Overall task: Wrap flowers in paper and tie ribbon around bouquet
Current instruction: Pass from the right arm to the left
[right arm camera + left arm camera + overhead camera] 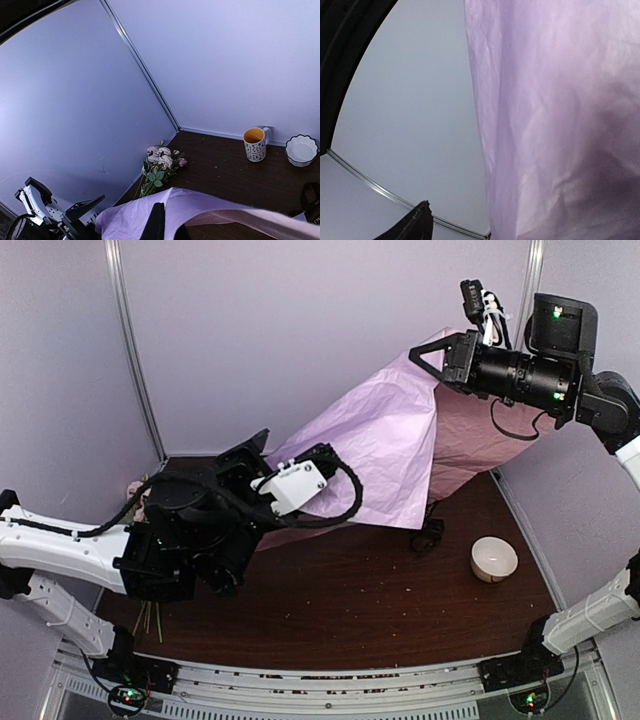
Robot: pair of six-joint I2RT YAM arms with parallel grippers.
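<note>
The left arm [190, 530] hides most of the flowers [148, 618].

The large, thin lilac-purple tissue paper sheet [380, 440] hangs crumpled from one raised corner high above the dark brown table [350, 600], and its lower part hangs in the air toward the left gripper. The small bunch of pale pink roses with green leaves and thin stems [160, 167] lies flat along the table's left edge.

Soft, even light with a cool lilac cast fills the enclosure and throws no hard shadows. The paper [370, 450] shines pale on its lit face and sinks to dusky mauve in its shaded right fold. The dark tabletop [370, 600] carries a dull sheen. In the left wrist view the sheet is blurred at close range, and the lens bends the wall rail [370, 183].
</note>
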